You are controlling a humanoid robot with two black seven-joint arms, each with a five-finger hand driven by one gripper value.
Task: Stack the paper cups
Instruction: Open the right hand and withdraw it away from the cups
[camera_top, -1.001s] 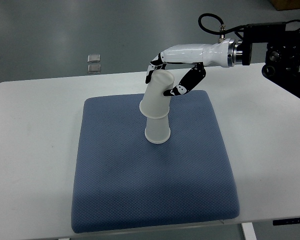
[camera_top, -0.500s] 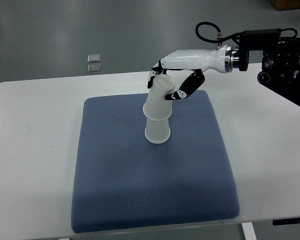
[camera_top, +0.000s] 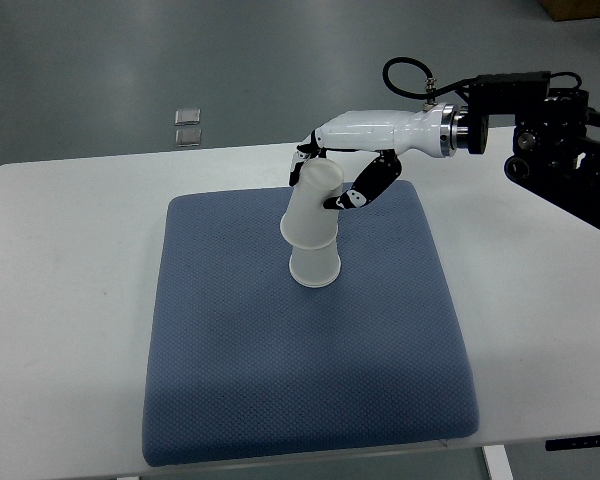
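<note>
Since the earlier frames the right hand [camera_top: 325, 180] has come down a little, and the upper cup [camera_top: 312, 207] leans about as sharply to the right as before. The lower cup [camera_top: 314, 266] has not shifted on the blue pad [camera_top: 230, 380].

The right hand's fingers are curled around the upper cup near its closed base, with dark fingertips [camera_top: 302, 165] on its far side and the thumb pressed on the near-right side. The left hand is out of view.

The stack stands a little behind the middle of the pad. Both cups are upside down, the upper one sleeved over the lower one's base. It looks only partly seated: it tilts, and much of the lower cup's wall shows beneath its rim. The judgement is that the stacking is nearly done, with straightening, pressing down and letting go left.

The cups are thin, translucent white tapered cones with smooth walls and would likely dent under a hard squeeze. The pad is a soft, square cushion with rounded corners and a fine woven dimple texture. It lies on a smooth white table [camera_top: 60, 300].
</note>
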